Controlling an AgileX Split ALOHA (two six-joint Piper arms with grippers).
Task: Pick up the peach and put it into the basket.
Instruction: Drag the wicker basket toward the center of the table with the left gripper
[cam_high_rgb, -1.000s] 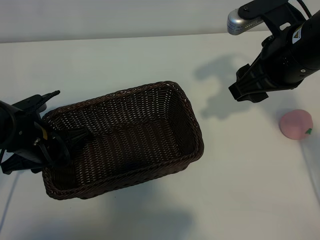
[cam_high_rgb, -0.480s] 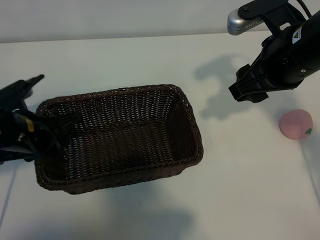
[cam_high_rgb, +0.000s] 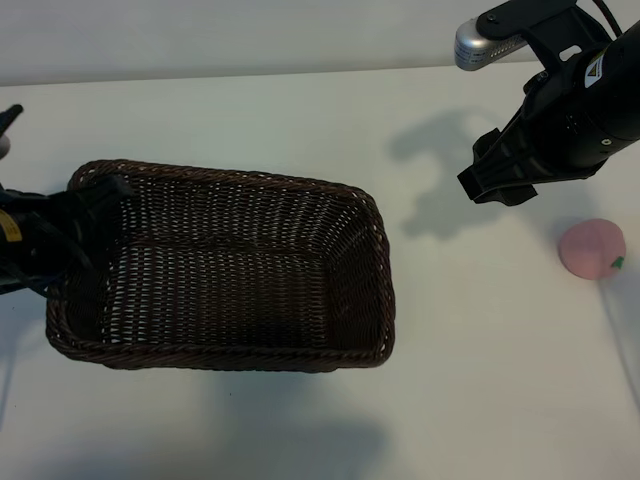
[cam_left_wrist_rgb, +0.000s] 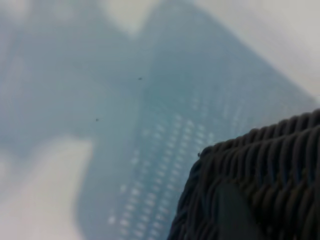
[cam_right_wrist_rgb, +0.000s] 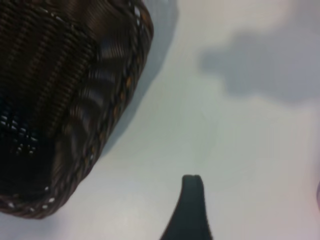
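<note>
**Basket lifted and swung square; peach not yet touched**

The peach (cam_high_rgb: 591, 248) lies on the white table (cam_high_rgb: 300, 110) at about three o'clock in the exterior view, near the right edge and well apart from the basket (cam_high_rgb: 240, 265). Nothing touches it. Only a sliver of pink shows at the edge of the right wrist view.

What has changed is the basket. A second ago it sat slanted, its far right corner pointing towards one o'clock; now it lies nearly square to the view and looms larger, its left end raised. The left wrist view bears this out: a wicker corner hangs above its own blurred shadow on the table. My reading is that this is a repositioning of the container, not progress on the fruit; the pick-up itself has not begun.

The left gripper (cam_high_rgb: 95, 200) sits at nine o'clock on the basket's left rim, its fingers partway closed and apparently clamped on the braided wicker edge, carrying that end.

The right gripper (cam_high_rgb: 497, 182) hangs in the air at about one o'clock, up and left of the peach, unmoved across the frames. Its fingers are closed or nearly so and hold nothing; one fingertip (cam_right_wrist_rgb: 191, 200) shows over bare table in its wrist view.
</note>
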